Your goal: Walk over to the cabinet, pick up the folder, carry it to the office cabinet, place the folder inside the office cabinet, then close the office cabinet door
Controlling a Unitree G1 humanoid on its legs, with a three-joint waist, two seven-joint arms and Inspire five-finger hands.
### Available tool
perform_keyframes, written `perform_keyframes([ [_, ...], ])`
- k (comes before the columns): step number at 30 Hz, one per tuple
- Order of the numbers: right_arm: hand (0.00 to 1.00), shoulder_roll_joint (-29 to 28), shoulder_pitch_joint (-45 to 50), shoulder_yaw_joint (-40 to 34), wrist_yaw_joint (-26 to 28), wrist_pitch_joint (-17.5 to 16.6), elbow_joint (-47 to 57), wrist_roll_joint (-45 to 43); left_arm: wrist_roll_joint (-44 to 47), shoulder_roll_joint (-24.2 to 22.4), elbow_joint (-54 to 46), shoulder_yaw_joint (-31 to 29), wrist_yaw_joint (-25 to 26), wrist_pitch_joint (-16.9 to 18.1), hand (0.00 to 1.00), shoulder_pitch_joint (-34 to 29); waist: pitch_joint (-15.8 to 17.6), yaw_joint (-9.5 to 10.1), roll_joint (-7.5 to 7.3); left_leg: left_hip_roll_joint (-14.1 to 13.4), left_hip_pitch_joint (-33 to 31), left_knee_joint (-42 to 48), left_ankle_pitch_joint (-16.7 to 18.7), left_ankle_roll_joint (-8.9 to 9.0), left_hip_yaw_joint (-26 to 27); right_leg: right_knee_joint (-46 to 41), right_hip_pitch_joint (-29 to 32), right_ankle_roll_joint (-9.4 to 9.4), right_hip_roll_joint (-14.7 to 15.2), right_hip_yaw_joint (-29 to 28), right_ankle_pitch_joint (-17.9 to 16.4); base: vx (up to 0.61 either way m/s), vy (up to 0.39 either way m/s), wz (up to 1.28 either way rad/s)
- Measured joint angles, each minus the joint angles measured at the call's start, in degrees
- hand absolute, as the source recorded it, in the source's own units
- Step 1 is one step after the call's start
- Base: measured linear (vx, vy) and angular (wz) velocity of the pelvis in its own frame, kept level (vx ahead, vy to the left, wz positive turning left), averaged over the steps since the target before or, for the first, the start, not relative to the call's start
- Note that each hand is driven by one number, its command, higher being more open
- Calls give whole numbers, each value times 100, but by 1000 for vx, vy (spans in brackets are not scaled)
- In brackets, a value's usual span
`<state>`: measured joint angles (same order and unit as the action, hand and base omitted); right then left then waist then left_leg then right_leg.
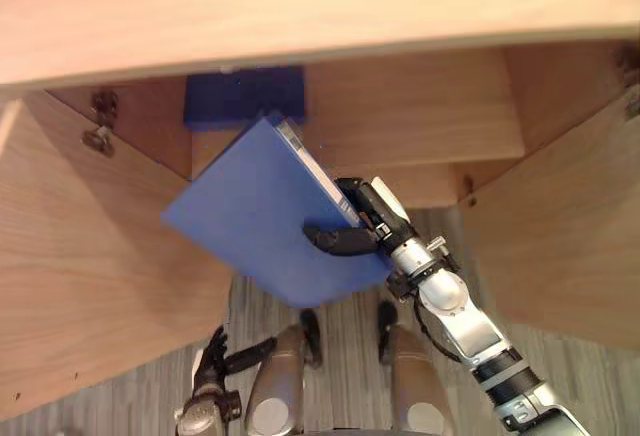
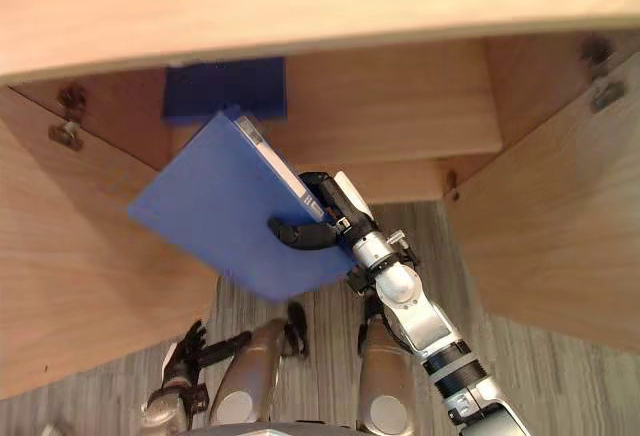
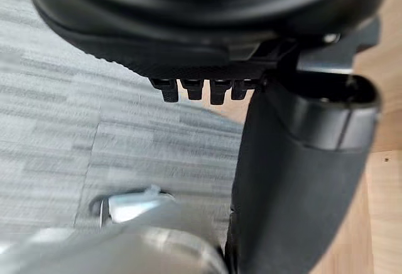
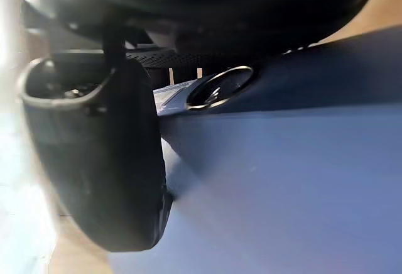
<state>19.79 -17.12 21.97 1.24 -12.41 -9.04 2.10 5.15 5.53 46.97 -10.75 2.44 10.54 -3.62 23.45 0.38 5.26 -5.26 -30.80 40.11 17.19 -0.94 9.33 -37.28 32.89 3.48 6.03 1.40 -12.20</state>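
Folder [image 1: 255, 218], flat smooth blue, robot hand [image 1: 375, 221] pinching

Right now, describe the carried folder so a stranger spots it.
Find the wooden office cabinet with both doors open. Before its opening, the right robot hand grips a tilted blue folder by one edge. Unlike the darker blue item deeper inside, it is lighter and held aloft.

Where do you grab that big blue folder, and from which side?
Grab the folder at its spine edge, coming from the robot's right, as the right hand does: thumb on the flat cover, fingers round the spine. It is thin and flat, so pinching suits it.
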Motion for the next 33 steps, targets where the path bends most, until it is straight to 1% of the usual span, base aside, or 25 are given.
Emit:
perform_keyframes([
  [2, 0, -53, -343, -60, -158, 108, -205, -77, 47, 3, -83, 10, 16, 38, 100, 229, 118, -3, 16, -69, -553, 525, 157, -10, -43, -537, 558, -19, 0, 0, -169, -143, -13, 4],
  [4, 0, -222, -654, -279, -279, 145, -403, -536, 73, -18, -253, 126, 16, 73, 100, 386, 129, 33, 18, -148, -1156, 1079, 315, -17, -115, -1120, 1135, -51, 6, 48, -366, -121, -22, 9],
  [5, 0, -261, -744, -342, -321, 161, -403, -691, 74, -28, -321, 132, 17, 82, 100, 431, 131, 46, 16, -172, -1312, 1232, 357, -10, -130, -1271, 1283, -65, 9, 61, -419, -107, -25, 12],
  [6, 0, -304, -995, -438, -389, 176, -403, -1049, 73, -38, -462, 143, 18, 87, 100, 526, 152, 49, 15, -208, -1624, 1498, 424, 3, -189, -1537, 1571, -85, 16, 82, -507, -118, -26, 11],
  [7, 0, -329, -1143, -504, -422, 179, -404, -1277, 93, -40, -495, 161, 20, 93, 100, 582, 177, 53, 15, -221, -1760, 1611, 446, 9, -217, -1654, 1700, -91, 17, 93, -545, -154, -41, 14],
  [8, 0, -348, -1479, -657, -489, 183, -413, -1691, 188, -45, -631, 181, 12, 80, 100, 703, 260, 74, 14, -231, -1995, 1800, 473, 23, -256, -1871, 1930, -121, 32, 105, -605, -168, -57, 9],
  [9, 0, -373, -1825, -836, -574, 183, -447, -2080, 223, -50, -768, 195, 21, 89, 100, 783, 271, 114, 13, -243, -2235, 1950, 487, 39, -265, -2048, 2193, -129, 48, 103, -639, -144, -61, 8],
  [10, 0, -371, -2004, -929, -620, 182, -479, -2266, 255, -50, -900, 215, 28, 68, 100, 788, 279, 131, 14, -248, -2348, 2013, 489, 42, -271, -2124, 2305, -136, 55, 105, -653, -129, -71, 8],
  [12, 0, -325, -2649, -1377, -868, 178, -608, -3003, 441, -58, -1747, 510, 79, -1, 100, 542, 383, 189, 34, -248, -2702, 2259, 493, 50, -349, -2398, 2622, -175, 94, 163, -711, -111, -74, 13],
  [13, 0, -304, -2774, -1505, -921, 177, -633, -3164, 516, -61, -2032, 608, 73, 4, 100, 419, 387, 208, 43, -248, -2802, 2317, 495, 53, -380, -2451, 2699, -180, 100, 184, -725, -99, -69, 16],
  [15, 0, -121, -3210, -1936, -1129, 129, -796, -3829, 741, -95, -2818, 905, -73, 66, 100, 9, 391, 349, 51, -244, -3110, 2465, 498, 58, -416, -2632, 3004, -197, 139, 211, -769, -81, -64, 11],
  [16, 0, -85, -3328, -1973, -1171, 125, -886, -3947, 752, -129, -2922, 915, -103, 70, 100, -57, 394, 363, 56, -241, -3157, 2484, 497, 58, -414, -2660, 3054, -201, 148, 209, -772, -68, -59, 5],
  [18, 0, -30, -3720, -2184, -1369, 93, -1237, -4491, 915, -228, -3160, 919, -152, 78, 100, -264, 399, 409, 67, -236, -3300, 2526, 496, 59, -417, -2733, 3206, -211, 164, 210, -789, -55, -56, 3],
  [20, 0, 40, -3908, -2266, -1455, 83, -1431, -4887, 967, -232, -3266, 940, -165, 70, 100, -337, 403, 440, 75, -229, -3387, 2537, 494, 62, -430, -2765, 3293, -225, 185, 234, -801, -45, -66, 5],
  [21, 0, 52, -4005, -2269, -1507, -25, -1419, -5055, 1046, -234, -3444, 949, -175, 71, 100, -433, 403, 432, 76, -229, -3478, 2557, 488, 71, -462, -2775, 3365, -226, 190, 266, -801, -47, -69, 4],
  [23, 0, 129, -4250, -2334, -1502, -63, -1533, -5282, 1084, -248, -3618, 964, -202, 79, 100, -466, 402, 447, 78, -227, -3584, 2574, 479, 83, -476, -2792, 3457, -226, 204, 286, -801, -41, -44, 4],
  [26, 0, 254, -4865, -2574, -1566, -99, -1944, -5887, 1184, -286, -3809, 1026, -248, 84, 100, -466, 402, 503, 80, -202, -3733, 2579, 446, 108, -531, -2810, 3568, -231, 237, 347, -803, -51, -45, 9],
  [28, 0, 278, -5227, -2843, -1723, -145, -2185, -6329, 1186, -367, -3812, 1072, -240, 84, 100, -468, 399, 550, 85, -167, -3761, 2555, 432, 130, -552, -2822, 3577, -272, 307, 416, -828, -40, -50, 14],
  [30, 0, 301, -5390, -3007, -1808, -196, -2267, -6546, 1196, -403, -3823, 1083, -241, 85, 100, -467, 399, 577, 85, -153, -3782, 2514, 404, 138, -564, -2809, 3581, -283, 344, 465, -837, -27, -39, 15],
  [31, 100, 338, -5510, -3127, -1880, -224, -2336, -6636, 1198, -415, -3841, 1088, -237, 85, 100, -467, 398, 598, 87, -139, -3798, 2477, 375, 137, -575, -2790, 3584, -288, 372, 502, -839, -32, -43, 17],
  [33, 100, 456, -5645, -3313, -2050, -268, -2380, -6844, 1201, -453, -3894, 1130, -222, 83, 100, -469, 390, 650, 99, -102, -3815, 2407, 322, 154, -603, -2764, 3584, -295, 411, 548, -844, -36, -45, 18],
])
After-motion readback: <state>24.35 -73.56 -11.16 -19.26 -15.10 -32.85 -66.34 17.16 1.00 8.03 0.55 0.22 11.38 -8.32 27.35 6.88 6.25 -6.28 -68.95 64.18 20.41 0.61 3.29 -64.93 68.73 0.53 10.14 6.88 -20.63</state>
